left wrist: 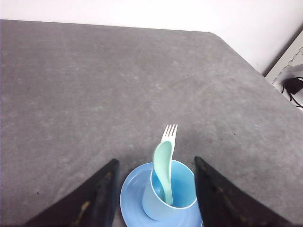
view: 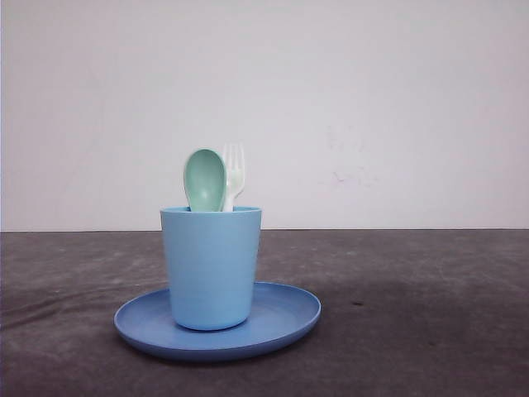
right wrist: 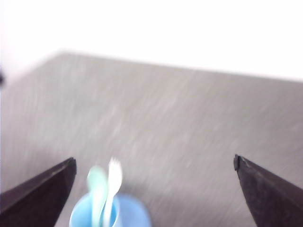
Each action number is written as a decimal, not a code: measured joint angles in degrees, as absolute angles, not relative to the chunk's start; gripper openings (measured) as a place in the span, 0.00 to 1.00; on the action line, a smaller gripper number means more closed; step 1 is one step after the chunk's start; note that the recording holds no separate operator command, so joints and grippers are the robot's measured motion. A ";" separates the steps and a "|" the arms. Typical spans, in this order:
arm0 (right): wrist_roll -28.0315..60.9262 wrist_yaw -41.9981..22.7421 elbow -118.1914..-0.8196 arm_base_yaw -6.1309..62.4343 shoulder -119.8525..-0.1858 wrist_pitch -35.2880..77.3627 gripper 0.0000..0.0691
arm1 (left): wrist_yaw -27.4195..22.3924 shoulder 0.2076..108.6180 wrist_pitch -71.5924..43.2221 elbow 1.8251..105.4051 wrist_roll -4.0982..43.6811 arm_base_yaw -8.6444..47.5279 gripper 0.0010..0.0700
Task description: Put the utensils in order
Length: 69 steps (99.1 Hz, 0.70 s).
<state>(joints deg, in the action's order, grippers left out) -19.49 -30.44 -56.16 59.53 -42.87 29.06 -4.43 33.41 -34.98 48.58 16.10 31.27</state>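
Utensils first: the mint-green spoon and the little white fork both stand in the light blue cup, a bit left of the middle of the front picture. Their handles go down inside the cup and their heads poke up over the rim, side by side and very close. I think they stand up like that because the cup wall holds them, so they lean on it and do not fall.

The cup sits on a blue round plate, and the plate lies on the dark grey surface. That keeps everything together in one tidy spot. It looks like the tidying job is about done.

In the left wrist picture, the left fingers are spread wide, one on each side of the cup, and hold nothing. In the right wrist picture, the right fingers are spread even wider and hold nothing too. That picture is blurry.

I can see no words, brand or label on the cup, plate, spoon or fork.
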 joint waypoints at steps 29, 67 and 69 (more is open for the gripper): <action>-18.11 -32.86 -56.18 59.53 -41.28 32.84 0.13 | -4.43 33.41 -34.87 48.58 15.99 31.27 0.07; -17.80 -32.86 -56.18 59.53 -42.06 32.91 0.01 | -4.43 33.41 -34.76 48.58 15.94 31.27 0.02; -17.80 -32.86 -56.18 59.53 -42.06 32.91 0.01 | -4.43 33.41 -34.76 48.58 15.94 31.27 0.02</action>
